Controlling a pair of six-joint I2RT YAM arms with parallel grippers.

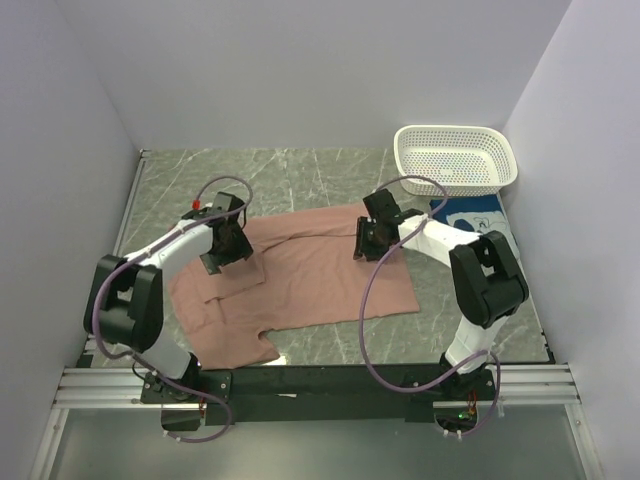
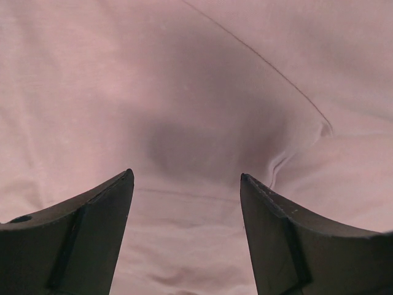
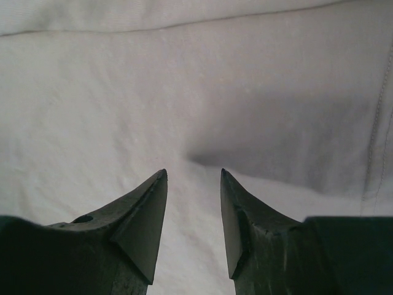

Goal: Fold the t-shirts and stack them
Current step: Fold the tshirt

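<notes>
Left gripper: jaws apart, nothing between; pink shirt directly beneath tips. Right gripper: narrower gap, also empty, same shirt below. For clean fold: pinch at cloth edge, both sides level, lift together. Blue shirt out past right gripper, partly hidden by arm and basket. Pink shirt's print unseen; tip contact with cloth unclear.

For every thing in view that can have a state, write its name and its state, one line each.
Pink tee: spread flat, one side folded over, not fully folded.
Basket: upright, nothing seen inside.
Blue tee: beside the basket, mostly hidden; fold unclear.
Left gripper: open over the pink tee, holding nothing.
Right gripper: open over the pink tee, holding nothing.
</notes>
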